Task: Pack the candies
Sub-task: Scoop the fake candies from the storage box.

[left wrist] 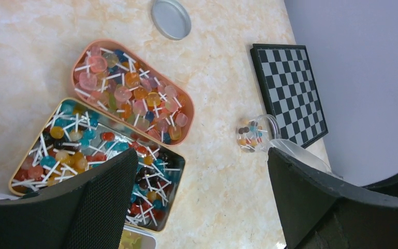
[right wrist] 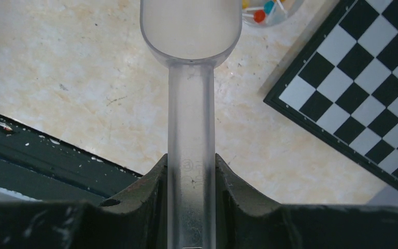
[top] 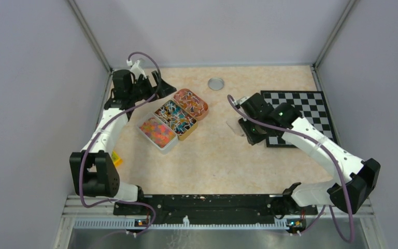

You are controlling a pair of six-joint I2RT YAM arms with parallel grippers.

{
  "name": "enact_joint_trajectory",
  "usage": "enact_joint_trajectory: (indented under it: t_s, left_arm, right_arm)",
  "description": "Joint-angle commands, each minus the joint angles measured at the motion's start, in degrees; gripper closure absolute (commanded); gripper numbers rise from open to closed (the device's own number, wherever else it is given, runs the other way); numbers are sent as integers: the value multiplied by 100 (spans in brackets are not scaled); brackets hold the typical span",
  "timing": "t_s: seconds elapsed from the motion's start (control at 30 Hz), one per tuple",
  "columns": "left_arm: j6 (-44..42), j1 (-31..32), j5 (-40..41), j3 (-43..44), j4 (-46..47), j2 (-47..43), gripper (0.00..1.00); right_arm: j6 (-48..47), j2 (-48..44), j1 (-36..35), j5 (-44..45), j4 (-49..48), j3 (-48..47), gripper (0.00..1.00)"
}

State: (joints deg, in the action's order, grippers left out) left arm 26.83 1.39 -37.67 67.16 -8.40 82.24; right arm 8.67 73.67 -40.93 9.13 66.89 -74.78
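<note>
Now we see our left tool (top: 161, 85) up at the far left of the tabletop (top: 212, 155). Its two fingers (left wrist: 93, 202) are spread as wide as they go, and nothing is between them. It is close to three little tins that sit side by side. The candies (top: 157, 130) are chunky gummies in pink, orange and yellow, and they fill the white tin (top: 165, 149), the one nearest to us. Next to it is a gold tin (top: 185, 135) full of lollipops, and past that is a pink tin (left wrist: 191, 124) with more lollipops. Our right tool (right wrist: 192, 174) is squeezed on the handle of a clear scoop (right wrist: 190, 31), and the scoop's bowl looks empty. Just past the scoop is a small clear jar (left wrist: 256, 134) with a few lollipops inside. The jar is right by the edge of a black and white checkerboard (left wrist: 290, 93). A round silver lid (top: 216, 83) lies by itself near the far edge.
</note>
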Motion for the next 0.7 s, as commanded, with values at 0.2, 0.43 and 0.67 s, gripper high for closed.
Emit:
enact_joint_trajectory:
  t_s: [0.2,0.43,0.67]
  left_arm:
    - [334,-335,536,-184,136,-25,1]
    - [1390,-1202,-1060,-854,1653,439,1]
    - [214,-1358,-1187,546,155,1705,6]
  right_arm:
    - [-655,445,-761,-117,-1064,-671,100]
    - [-477,1309,-1056,-109,-1266,-1428,100]
    - [-63,2356,-1119,-463,-838,-2622,100]
